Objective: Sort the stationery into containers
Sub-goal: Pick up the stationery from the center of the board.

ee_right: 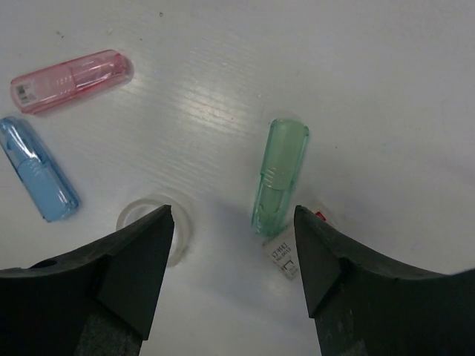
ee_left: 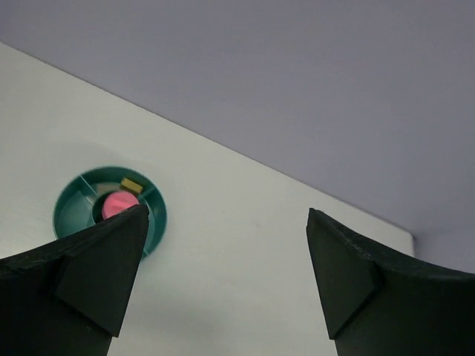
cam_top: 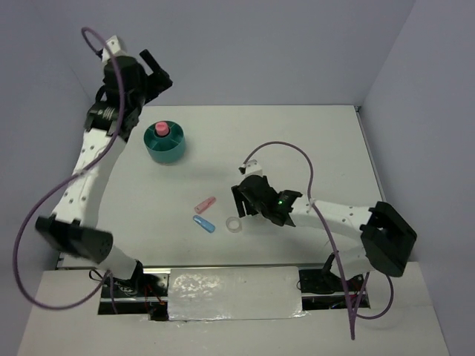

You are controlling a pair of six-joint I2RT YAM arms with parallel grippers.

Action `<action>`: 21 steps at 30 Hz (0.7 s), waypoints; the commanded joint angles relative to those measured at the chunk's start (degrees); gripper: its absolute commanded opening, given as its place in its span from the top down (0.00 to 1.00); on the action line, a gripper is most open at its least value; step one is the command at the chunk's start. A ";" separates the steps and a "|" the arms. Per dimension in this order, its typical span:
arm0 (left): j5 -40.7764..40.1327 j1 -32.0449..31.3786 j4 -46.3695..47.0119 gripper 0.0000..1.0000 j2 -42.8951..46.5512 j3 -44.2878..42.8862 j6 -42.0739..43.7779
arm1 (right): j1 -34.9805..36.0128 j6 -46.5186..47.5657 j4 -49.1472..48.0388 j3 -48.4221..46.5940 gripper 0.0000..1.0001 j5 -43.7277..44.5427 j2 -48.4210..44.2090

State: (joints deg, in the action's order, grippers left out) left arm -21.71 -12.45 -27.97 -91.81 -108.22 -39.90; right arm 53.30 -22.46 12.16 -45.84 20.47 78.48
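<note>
The round teal organiser (cam_top: 175,153) stands at the far left with a pink item (cam_top: 159,129) upright in its central well. It also shows in the left wrist view (ee_left: 73,213), with the pink item (ee_left: 119,202) and a small yellow piece (ee_left: 130,183) inside. My left gripper (cam_top: 157,73) (ee_left: 226,222) is open and empty, raised high behind the organiser. My right gripper (cam_top: 240,202) (ee_right: 232,222) is open, low over the table. A stubby translucent green pen (ee_right: 280,176) lies just ahead of its jaws. The clear-white tape ring (ee_right: 152,222) (cam_top: 234,225) lies by its left finger. The pink stick (ee_right: 72,80) (cam_top: 204,203) and the light-blue stick (ee_right: 38,178) (cam_top: 203,224) lie further left.
A small white printed block lies at the green pen's near end. The green pen is hidden under the right gripper in the top view. Grey walls close the table at the back and on both sides.
</note>
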 commanded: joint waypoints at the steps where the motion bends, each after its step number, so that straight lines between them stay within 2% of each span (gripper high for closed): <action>1: 14.93 -0.29 -3.66 0.01 9.61 9.84 4.74 | -0.83 -3.29 4.62 -5.91 0.28 1.24 4.13; 2: 16.77 -0.56 -3.59 0.01 15.11 16.75 5.61 | -1.18 -3.38 5.93 -6.62 0.31 1.50 6.23; 5: 19.07 -1.44 -3.50 0.01 23.75 29.68 5.80 | -2.93 -3.21 7.78 -8.82 0.33 0.98 8.35; 8: 19.43 -1.61 -5.86 0.01 35.87 37.79 7.63 | -5.57 -2.16 9.45 -10.92 0.35 -1.39 9.85; 14: 20.49 -1.61 -13.76 0.01 46.88 43.71 12.55 | -6.89 -0.13 12.00 -14.26 0.39 -2.54 14.50; 21: 20.83 -1.61 -15.80 0.01 51.20 48.54 14.24 | -6.98 -2.32 12.80 -15.94 0.46 -4.73 22.24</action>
State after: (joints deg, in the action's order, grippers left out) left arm -2.50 -14.02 -43.03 -40.73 -61.32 -28.10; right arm 46.35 -23.64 23.49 -59.90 17.26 98.87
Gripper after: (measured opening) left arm 0.993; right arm 0.547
